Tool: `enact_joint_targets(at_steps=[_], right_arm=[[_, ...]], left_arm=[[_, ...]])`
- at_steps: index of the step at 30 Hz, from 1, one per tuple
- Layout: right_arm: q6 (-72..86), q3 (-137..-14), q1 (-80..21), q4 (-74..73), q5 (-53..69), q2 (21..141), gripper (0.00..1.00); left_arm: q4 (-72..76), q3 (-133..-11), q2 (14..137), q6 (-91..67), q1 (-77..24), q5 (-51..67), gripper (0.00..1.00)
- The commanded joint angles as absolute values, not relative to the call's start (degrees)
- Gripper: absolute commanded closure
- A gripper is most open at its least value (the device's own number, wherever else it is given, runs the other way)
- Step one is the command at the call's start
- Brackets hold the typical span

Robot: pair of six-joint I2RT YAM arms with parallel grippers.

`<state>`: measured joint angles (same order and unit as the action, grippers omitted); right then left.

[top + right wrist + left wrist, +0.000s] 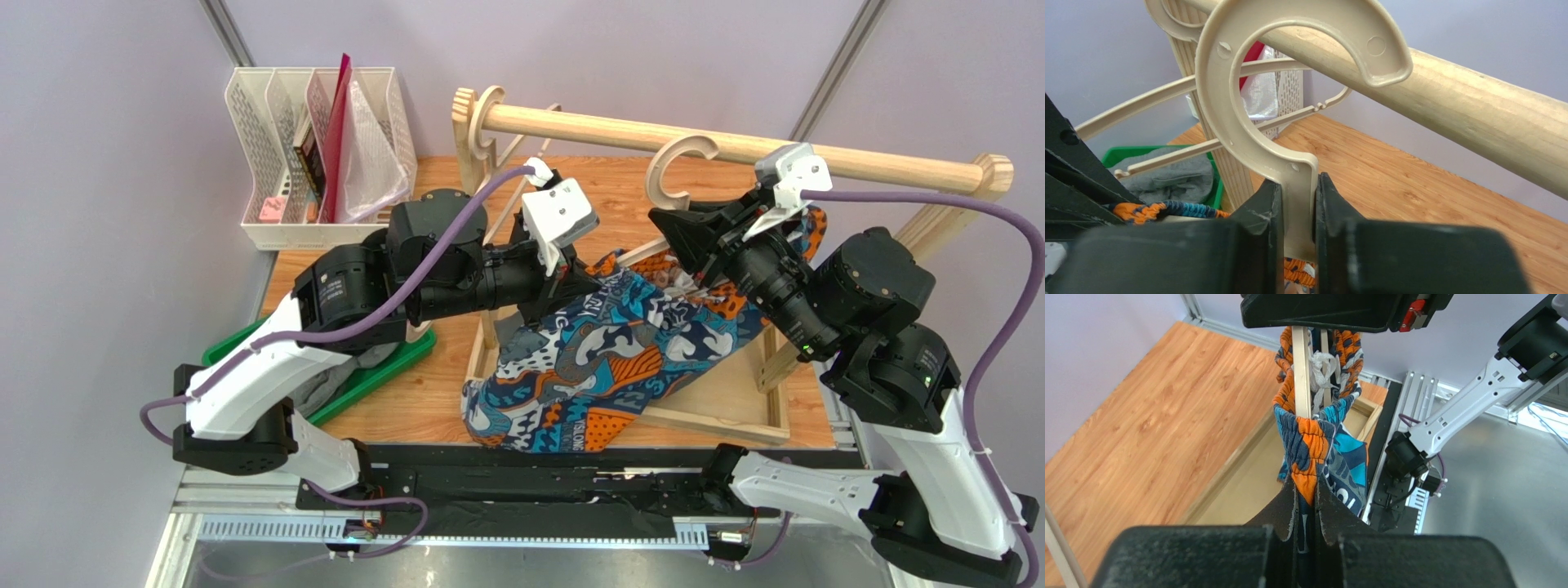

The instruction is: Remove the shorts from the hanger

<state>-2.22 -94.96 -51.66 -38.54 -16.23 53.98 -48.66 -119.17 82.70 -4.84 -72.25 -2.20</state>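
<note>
Materials and finishes, listed from my own two arms.
On my left pincer [1306, 502] and right pincer [1298, 199], matt black bodies, the pads [1333, 517] rough and grainy at the edges; patterned shorts [589, 355], soft printed cloth, matt, waistband puckered; grey shorts [1171, 177], heathered cloth, dull; hanger [1229, 104], cream plastic, smooth, faint sheen; rail [1475, 104], pale wood, fine grain, satin; counter [1137, 429], wood-grain surface, smooth, low gloss; tray [1128, 153], green plastic; file rack [264, 147], white perforated plastic; base plate [1499, 496], grey metal, dully reflective.
</note>
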Motion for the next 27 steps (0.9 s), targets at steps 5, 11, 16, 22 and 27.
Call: enact_joint_targets(at_steps=[5,11,16,22,27], right_arm=[[-4.74,-93.87,-51.59,-34.28,-18.54,52.82,1.0],[-4.48,-93.34,-51.5,-33.93,-18.02,51.86,1.0],[-3.87,-94.04,-51.5,-33.22,-16.17,51.42,1.0],[-3.25,-94.13,-51.5,-33.4,-15.29,50.71,1.0],[-3.25,-93.96,-51.5,-33.49,-15.56,50.36,1.0]], left_arm=[[-45.69,-122.52,81.74,-9.93,-72.51,-3.6,0.69],[-45.44,-125.15,82.26,-11.25,-72.51,-4.39,0.43],[-47.02,-129.37,85.86,-11.42,-72.51,-3.69,0.41],[-49.13,-132.98,89.65,-11.87,-72.42,-5.8,0.46],[-49.92,-135.44,91.32,-12.39,-71.98,-4.75,0.48]])
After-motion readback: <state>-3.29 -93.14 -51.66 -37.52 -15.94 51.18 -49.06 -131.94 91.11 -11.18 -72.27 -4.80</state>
